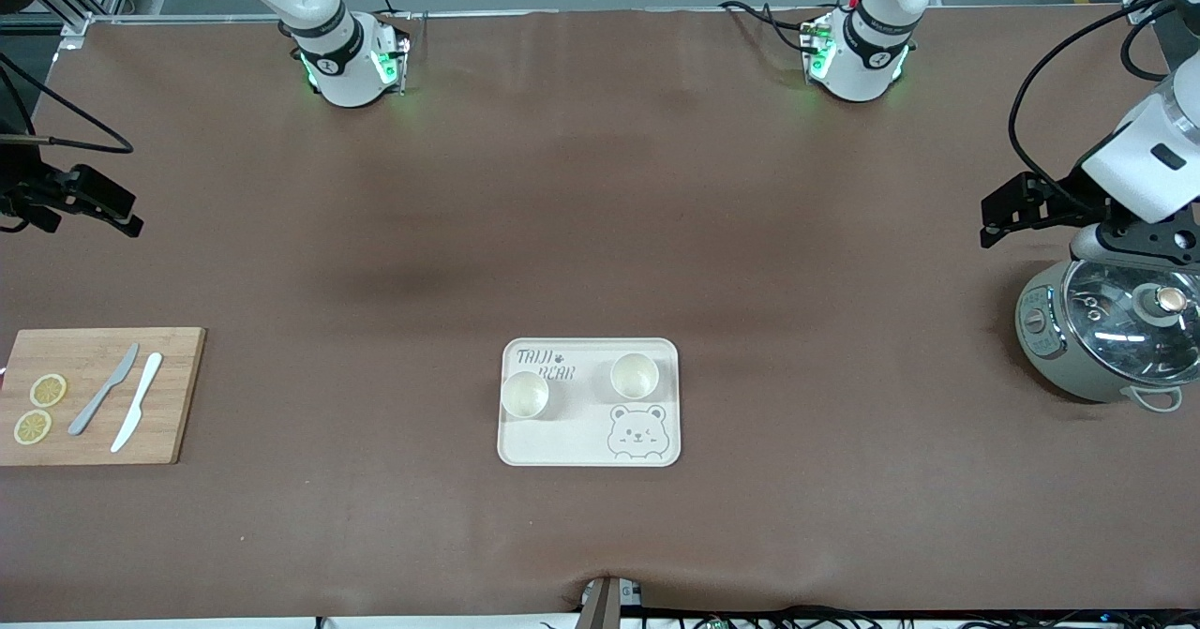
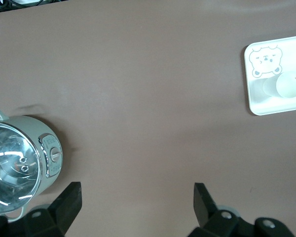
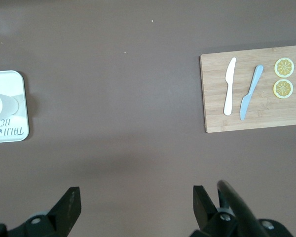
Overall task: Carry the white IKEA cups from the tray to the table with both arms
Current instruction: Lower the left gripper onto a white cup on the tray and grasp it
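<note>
Front view: both white cups (image 1: 525, 395) on tray (image 1: 589, 451) mid-table, my left gripper (image 2: 135, 200) & right gripper (image 3: 135, 200) wide open w/ nothing held, well apart—sloppy approach could tip 'em.

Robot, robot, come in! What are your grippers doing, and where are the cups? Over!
Left gripper open by the pot; right gripper open over table. Both cups on tray. Nothing in the way.

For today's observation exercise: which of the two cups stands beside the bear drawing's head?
The cup toward the left arm's end of the tray, right above the bear face; the other cup stands under the lettering.
</note>
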